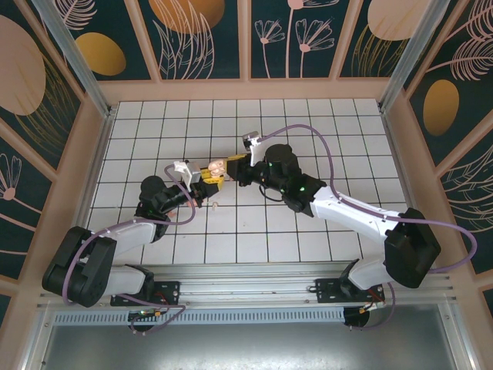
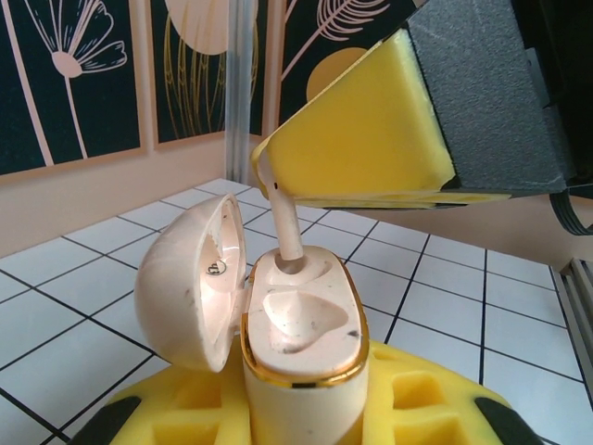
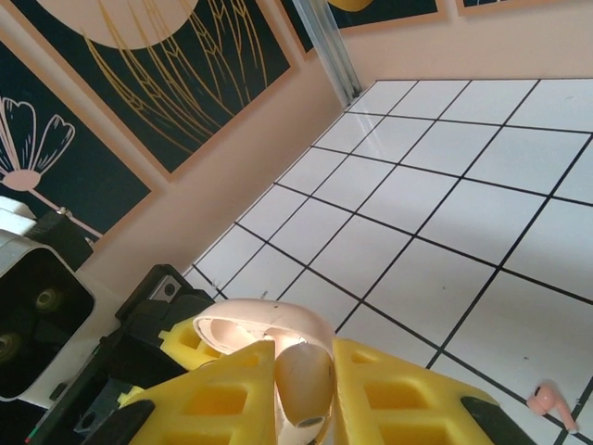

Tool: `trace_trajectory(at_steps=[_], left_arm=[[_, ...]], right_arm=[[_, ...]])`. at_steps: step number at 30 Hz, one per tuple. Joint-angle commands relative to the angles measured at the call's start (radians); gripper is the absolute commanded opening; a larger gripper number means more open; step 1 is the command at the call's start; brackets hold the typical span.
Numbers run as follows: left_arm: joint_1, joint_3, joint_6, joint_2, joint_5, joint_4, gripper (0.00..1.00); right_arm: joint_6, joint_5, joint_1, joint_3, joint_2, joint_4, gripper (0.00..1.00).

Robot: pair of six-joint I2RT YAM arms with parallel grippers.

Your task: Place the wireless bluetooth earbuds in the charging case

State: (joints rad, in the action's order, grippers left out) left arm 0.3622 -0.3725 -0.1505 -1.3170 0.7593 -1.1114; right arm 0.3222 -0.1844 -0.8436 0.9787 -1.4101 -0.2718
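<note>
My left gripper (image 2: pixel 301 413) is shut on the charging case (image 2: pixel 301 324), held upright between yellow foam pads with its lid (image 2: pixel 190 278) hinged open to the left. My right gripper (image 3: pixel 306 408) is shut on one earbud (image 3: pixel 304 380). It hangs just above the case (image 1: pixel 216 169) with its pad (image 2: pixel 361 139) overhead. The earbud's stem (image 2: pixel 285 222) reaches down into the far socket; the near socket is bare. A second earbud (image 3: pixel 549 400) lies loose on a white tile (image 1: pixel 215 206), just in front of the two grippers (image 1: pixel 202 185) (image 1: pixel 233 164).
The white tiled floor (image 1: pixel 254 231) is walled by pink panels with dark floral prints (image 1: pixel 208 38). The left arm's wrist camera housing (image 3: pixel 37 315) sits close beside the right gripper. Purple cables (image 1: pixel 308 131) loop over both arms.
</note>
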Motion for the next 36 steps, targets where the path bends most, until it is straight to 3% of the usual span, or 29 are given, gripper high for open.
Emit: trace_trajectory(at_steps=[1, 11, 27, 33, 36], left_arm=[[0.003, -0.022, -0.003, 0.04, 0.008, -0.085, 0.05], [0.006, -0.032, 0.031, 0.065, 0.012, -0.03, 0.05], [0.012, -0.03, 0.081, 0.077, -0.022, 0.049, 0.05], [0.012, -0.026, 0.091, 0.084, -0.028, 0.066, 0.05], [0.012, -0.03, 0.092, 0.082, -0.028, 0.07, 0.05]], right_arm=[[-0.054, -0.008, -0.012, 0.001, 0.009, 0.118, 0.19], [-0.072, 0.0, -0.016, 0.03, 0.012, 0.172, 0.19], [-0.043, -0.072, -0.017, 0.116, 0.09, 0.185, 0.63], [0.027, -0.098, 0.007, 0.138, 0.115, 0.247, 0.65], [0.119, -0.194, 0.062, 0.142, 0.106, 0.284, 0.58]])
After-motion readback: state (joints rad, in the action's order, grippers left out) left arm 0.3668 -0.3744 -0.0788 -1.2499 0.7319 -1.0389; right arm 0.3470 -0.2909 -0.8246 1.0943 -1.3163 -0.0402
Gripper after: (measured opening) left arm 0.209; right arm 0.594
